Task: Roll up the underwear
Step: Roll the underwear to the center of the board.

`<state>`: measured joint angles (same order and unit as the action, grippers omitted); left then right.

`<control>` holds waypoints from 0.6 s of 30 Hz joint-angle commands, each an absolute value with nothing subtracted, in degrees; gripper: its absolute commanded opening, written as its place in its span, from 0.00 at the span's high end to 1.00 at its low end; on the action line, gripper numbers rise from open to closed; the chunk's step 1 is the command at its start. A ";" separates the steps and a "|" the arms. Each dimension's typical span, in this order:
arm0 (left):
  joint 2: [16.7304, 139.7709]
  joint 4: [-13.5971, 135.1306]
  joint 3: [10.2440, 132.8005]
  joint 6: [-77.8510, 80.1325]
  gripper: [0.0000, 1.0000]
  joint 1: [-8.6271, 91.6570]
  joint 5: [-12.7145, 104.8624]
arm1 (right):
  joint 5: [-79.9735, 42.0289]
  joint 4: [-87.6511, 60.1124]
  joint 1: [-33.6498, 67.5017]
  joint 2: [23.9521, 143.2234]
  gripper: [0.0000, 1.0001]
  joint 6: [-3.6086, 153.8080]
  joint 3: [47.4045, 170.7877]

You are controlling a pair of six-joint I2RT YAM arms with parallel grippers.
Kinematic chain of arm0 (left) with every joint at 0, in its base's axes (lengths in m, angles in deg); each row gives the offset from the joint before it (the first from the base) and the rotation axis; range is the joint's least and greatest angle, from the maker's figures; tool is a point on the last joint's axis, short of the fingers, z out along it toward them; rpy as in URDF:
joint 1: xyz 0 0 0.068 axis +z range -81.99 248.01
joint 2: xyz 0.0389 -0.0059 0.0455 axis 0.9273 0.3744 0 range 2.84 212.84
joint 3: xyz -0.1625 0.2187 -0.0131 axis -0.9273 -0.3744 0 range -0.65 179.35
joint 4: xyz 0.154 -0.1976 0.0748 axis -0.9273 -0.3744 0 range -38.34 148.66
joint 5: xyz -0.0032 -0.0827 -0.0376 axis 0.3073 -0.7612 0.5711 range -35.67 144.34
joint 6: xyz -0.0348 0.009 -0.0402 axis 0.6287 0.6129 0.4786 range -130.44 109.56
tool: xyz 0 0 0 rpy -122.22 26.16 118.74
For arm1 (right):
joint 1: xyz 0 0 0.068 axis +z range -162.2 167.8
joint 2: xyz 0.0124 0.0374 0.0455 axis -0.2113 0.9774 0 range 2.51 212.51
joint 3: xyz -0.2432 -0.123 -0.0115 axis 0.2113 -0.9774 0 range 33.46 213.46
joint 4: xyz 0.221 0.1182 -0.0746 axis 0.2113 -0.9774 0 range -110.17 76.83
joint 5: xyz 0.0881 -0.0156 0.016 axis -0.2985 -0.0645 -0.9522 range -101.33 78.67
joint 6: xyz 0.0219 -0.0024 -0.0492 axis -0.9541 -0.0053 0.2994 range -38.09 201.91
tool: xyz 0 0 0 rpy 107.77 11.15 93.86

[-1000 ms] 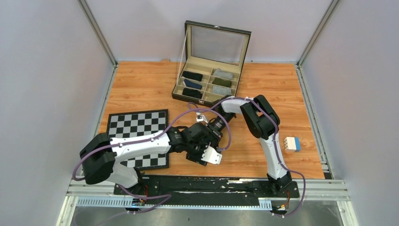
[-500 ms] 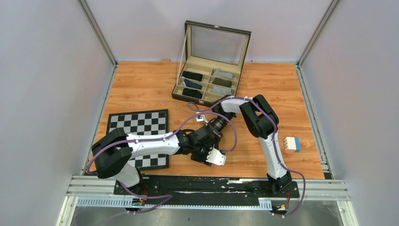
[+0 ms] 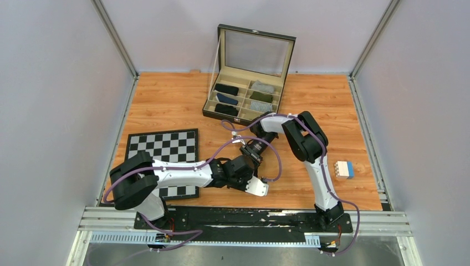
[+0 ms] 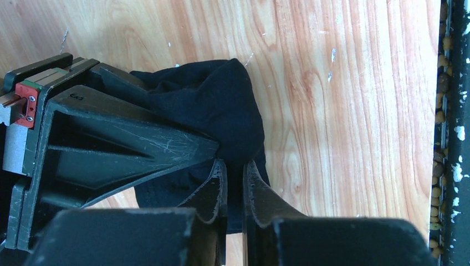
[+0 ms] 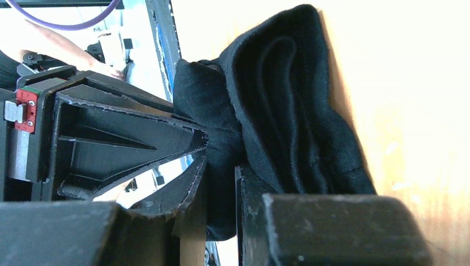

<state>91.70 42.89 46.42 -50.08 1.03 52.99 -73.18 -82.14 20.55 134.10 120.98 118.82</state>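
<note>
The underwear is a bunched black bundle lying on the wooden table, and both grippers hold it. In the left wrist view my left gripper has its jaws nearly together, with black fabric pinched between them. My right gripper is shut on a fold of the underwear as well. Each wrist view shows the other gripper's black fingers pressed against the bundle from the left. From above, the two grippers meet tip to tip, left and right, and they hide the underwear.
An open compartment box holding rolled cloths stands at the back. A chessboard lies to the left under the left arm. A blue and white block sits at the right. A black rail runs along the near edge.
My left arm has come down a little, and its jaws have closed on the underwear. The right gripper has kept its grip and barely moved.
</note>
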 commanded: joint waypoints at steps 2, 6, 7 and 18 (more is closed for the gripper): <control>94.71 38.67 46.68 -49.30 0.99 1.22 50.98 | -69.19 -81.07 18.66 129.98 0.81 124.91 120.48; 93.87 35.47 48.17 -50.08 1.00 1.62 46.89 | -66.44 -85.16 15.17 122.34 0.61 125.93 122.51; 93.86 34.00 49.10 -50.13 1.00 2.19 45.20 | -65.59 -86.42 13.34 119.59 0.58 126.39 123.64; 103.78 14.46 65.41 -54.07 1.00 13.01 18.61 | -46.18 -64.13 0.24 85.52 0.49 120.16 109.27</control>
<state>98.96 26.35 59.71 -51.78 10.28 33.12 -58.49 -80.79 0.14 101.84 124.61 121.56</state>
